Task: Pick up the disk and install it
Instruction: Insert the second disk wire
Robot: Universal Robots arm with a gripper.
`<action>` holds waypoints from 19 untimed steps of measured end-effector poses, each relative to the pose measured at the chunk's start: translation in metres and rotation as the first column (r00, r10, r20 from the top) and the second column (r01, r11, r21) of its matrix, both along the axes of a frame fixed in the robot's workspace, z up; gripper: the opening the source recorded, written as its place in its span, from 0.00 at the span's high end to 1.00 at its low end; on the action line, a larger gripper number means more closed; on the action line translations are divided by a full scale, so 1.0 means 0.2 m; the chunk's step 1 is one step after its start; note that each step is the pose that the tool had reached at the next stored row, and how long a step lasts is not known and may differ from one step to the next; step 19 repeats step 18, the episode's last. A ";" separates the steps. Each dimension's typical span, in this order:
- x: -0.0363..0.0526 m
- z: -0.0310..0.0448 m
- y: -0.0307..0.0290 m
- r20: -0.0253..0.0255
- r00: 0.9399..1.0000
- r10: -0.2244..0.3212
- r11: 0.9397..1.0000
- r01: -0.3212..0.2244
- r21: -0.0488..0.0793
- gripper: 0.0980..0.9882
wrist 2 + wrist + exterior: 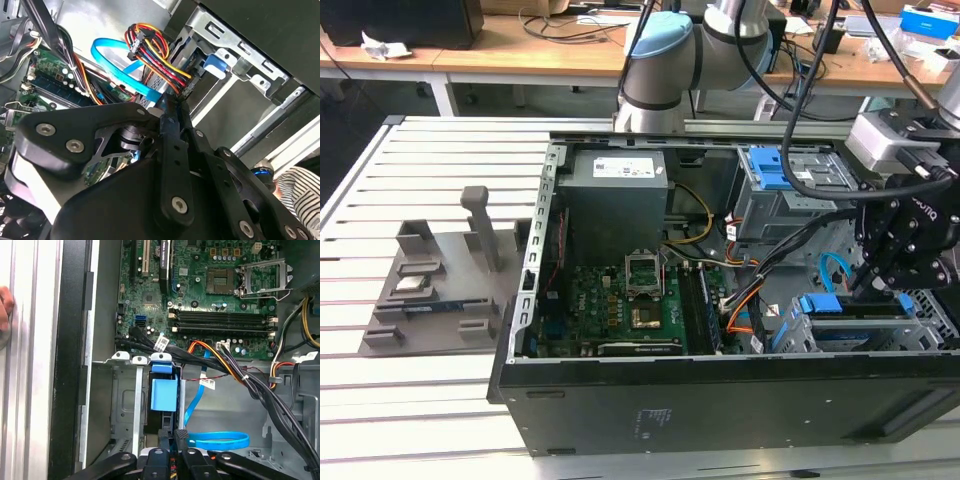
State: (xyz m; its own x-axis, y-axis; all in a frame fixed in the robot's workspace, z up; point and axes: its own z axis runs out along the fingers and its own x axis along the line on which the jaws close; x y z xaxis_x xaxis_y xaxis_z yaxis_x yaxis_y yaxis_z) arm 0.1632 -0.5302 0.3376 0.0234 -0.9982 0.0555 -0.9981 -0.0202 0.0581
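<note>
Because the disk [850, 308] has to sit in the drive bay of the open computer case [620, 400], the pincer [873, 287] hangs right over it there, fingers closed together with nothing between them.

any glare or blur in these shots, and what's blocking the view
Exterior view: even overhead light, slight fisheye bend in the grey slatted table, no strong glare. Second wrist view: the black metal pincer looms close and soft across the lower frame, while the bright blue flat cable is sharper. First wrist view: the green motherboard is crisp, and the pale table edge looks washed out.
</note>
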 end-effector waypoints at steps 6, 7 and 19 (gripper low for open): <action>0.000 0.085 0.038 0.000 1.000 0.000 1.000 0.000 -0.004 0.86; 0.000 0.118 0.061 0.000 1.000 0.000 1.000 0.000 -0.009 0.94; 0.000 0.219 0.077 0.000 1.000 0.000 1.000 0.000 -0.019 0.99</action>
